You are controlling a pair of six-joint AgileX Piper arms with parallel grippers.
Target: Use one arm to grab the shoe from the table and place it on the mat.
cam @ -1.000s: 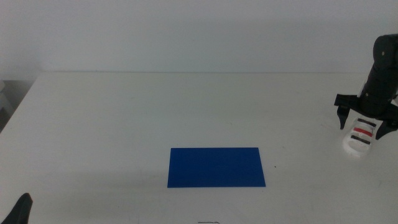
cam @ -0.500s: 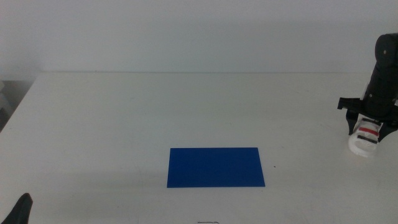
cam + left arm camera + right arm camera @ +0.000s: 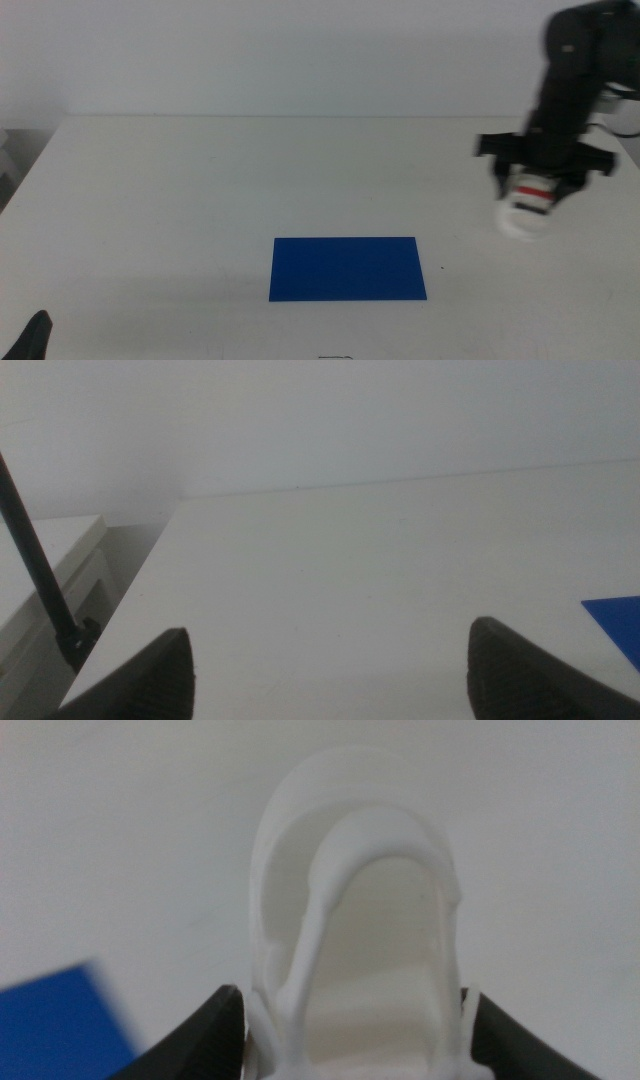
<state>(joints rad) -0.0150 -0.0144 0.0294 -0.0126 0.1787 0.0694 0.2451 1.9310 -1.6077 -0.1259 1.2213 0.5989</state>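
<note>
The white shoe [image 3: 527,205] with its red strap hangs above the table [image 3: 200,190] at the right, held in my right gripper [image 3: 541,182], which is shut on it. In the right wrist view the shoe [image 3: 355,920] fills the space between the two dark jaws, heel pointing away. The dark-blue mat [image 3: 347,268] lies flat at the table's front middle, left of and below the shoe; a corner of the mat [image 3: 55,1020] shows in the right wrist view. My left gripper [image 3: 330,665] waits at the table's front left corner, open and holding nothing.
The table's left edge [image 3: 120,650] drops off beside the left gripper, with a thin dark rod [image 3: 40,580] past it. A light wall [image 3: 300,50] rises behind the table. A sliver of the mat [image 3: 615,622] shows in the left wrist view.
The right gripper closed on the shoe, lifted it off the table and carried it left toward the mat. The left arm has not moved.
</note>
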